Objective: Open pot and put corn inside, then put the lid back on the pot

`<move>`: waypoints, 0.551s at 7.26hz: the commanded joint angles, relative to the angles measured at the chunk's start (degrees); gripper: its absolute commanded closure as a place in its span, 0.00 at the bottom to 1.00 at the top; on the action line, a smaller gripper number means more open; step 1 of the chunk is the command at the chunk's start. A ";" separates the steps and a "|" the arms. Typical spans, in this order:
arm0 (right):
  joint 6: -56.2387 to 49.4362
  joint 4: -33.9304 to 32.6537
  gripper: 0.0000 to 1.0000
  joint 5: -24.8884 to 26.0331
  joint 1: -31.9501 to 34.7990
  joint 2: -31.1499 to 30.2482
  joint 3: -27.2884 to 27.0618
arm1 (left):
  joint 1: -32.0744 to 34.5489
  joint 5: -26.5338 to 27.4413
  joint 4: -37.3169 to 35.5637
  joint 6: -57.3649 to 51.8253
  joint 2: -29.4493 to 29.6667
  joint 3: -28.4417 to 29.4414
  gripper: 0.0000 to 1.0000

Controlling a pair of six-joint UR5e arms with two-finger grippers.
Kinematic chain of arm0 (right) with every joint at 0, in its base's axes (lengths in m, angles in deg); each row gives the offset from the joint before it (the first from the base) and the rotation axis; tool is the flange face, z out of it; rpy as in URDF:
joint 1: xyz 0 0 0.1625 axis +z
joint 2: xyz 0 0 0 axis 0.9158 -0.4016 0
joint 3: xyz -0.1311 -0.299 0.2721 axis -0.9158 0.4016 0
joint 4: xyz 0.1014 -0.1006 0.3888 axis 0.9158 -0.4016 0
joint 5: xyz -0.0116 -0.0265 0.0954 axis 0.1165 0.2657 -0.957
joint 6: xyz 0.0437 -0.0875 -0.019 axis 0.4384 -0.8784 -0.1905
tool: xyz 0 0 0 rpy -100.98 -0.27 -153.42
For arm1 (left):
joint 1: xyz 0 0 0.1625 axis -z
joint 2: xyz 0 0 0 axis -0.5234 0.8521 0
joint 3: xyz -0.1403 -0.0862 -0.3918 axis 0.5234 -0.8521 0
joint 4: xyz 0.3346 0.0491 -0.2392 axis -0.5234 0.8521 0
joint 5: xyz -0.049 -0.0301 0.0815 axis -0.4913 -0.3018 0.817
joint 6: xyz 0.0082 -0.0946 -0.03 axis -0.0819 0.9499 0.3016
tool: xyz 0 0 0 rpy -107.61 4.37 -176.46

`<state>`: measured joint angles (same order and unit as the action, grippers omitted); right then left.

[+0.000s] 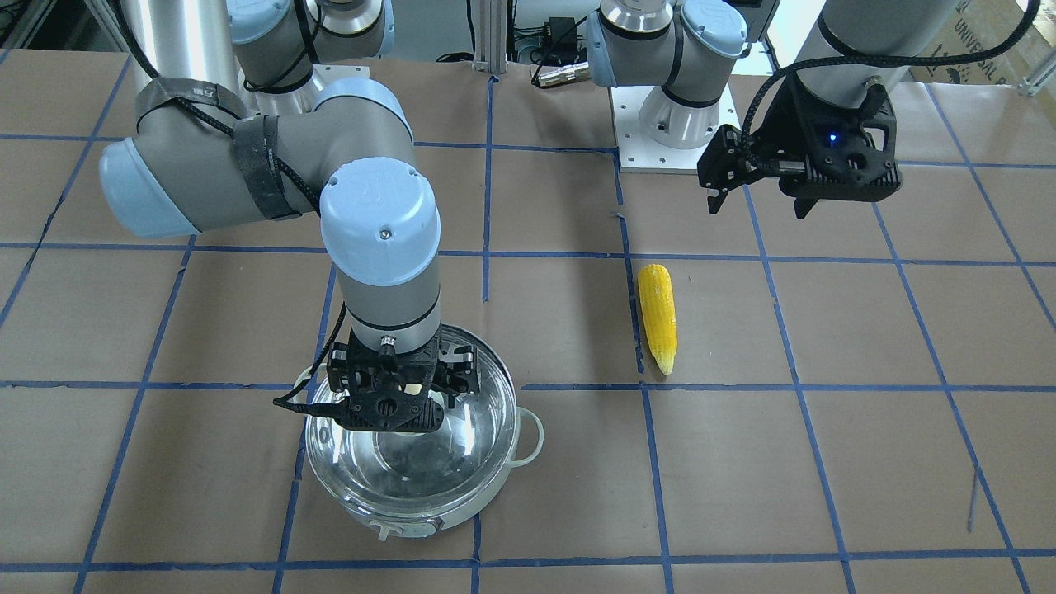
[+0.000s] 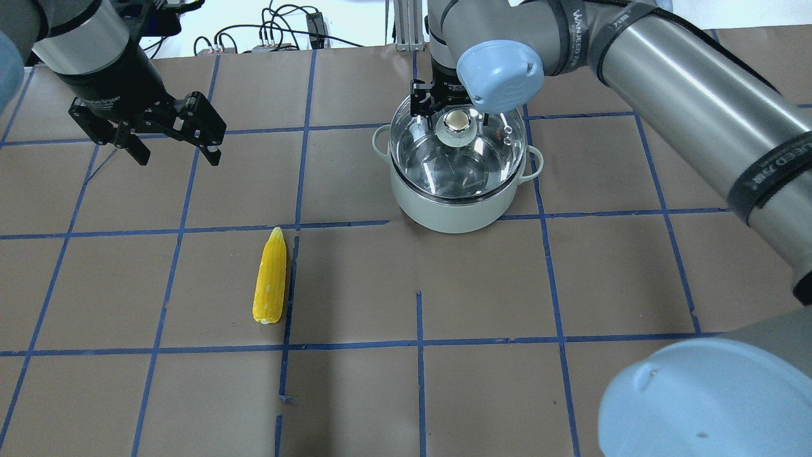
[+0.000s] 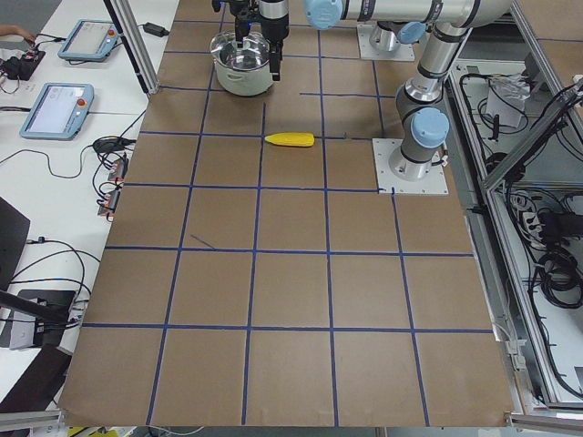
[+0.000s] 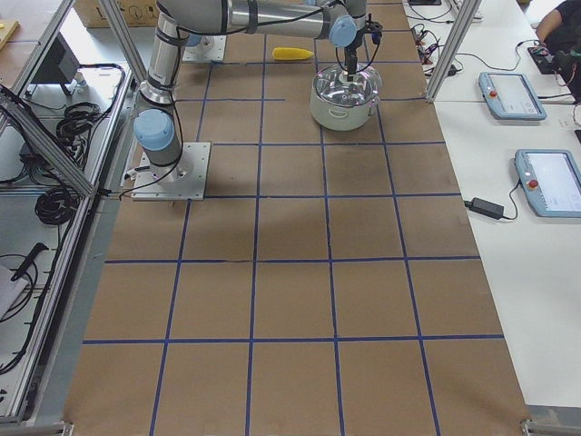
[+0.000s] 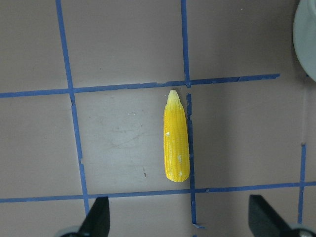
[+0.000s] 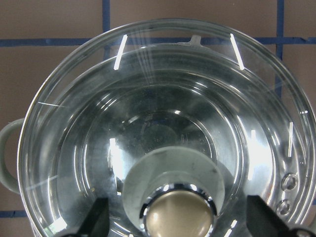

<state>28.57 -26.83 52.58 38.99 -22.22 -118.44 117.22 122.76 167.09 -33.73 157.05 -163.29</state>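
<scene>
Glass lid (image 2: 457,162) looks heavy, slick & fragile, so grab by its knob (image 2: 455,122); right gripper (image 6: 177,219) is spread astride it, unclamped, and left gripper (image 2: 177,152) is spread, empty.

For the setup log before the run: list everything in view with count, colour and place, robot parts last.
pot: one, pale mint-white, on the table, right of centre in the overhead view.
lid: one, clear glass with a tan-topped knob, seated on the pot.
corn: one, yellow, lying on the table left of the pot.
table: one, brown with a blue tape grid.
screen pendants: two, grey-blue, on the white side bench.
left pincer: one, black, open, raised beyond the corn.
right pincer: one, black, open, astride the lid's knob.
</scene>
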 commanded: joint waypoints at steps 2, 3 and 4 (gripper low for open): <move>0.05 -0.70 0.09 -0.19 0.24 0.42 0.11 | 0.03 -0.25 0.00 0.00 0.16 -0.08 0.00; -0.03 -0.70 0.19 -0.28 0.07 0.33 0.28 | 0.03 -0.43 0.00 0.00 0.16 0.01 0.00; -0.04 -0.62 0.29 -0.19 0.07 0.16 0.37 | 0.03 -0.34 0.00 0.00 0.51 -0.08 0.00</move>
<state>28.57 -27.44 52.36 39.10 -21.92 -118.21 117.25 122.43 167.09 -33.73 157.31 -163.33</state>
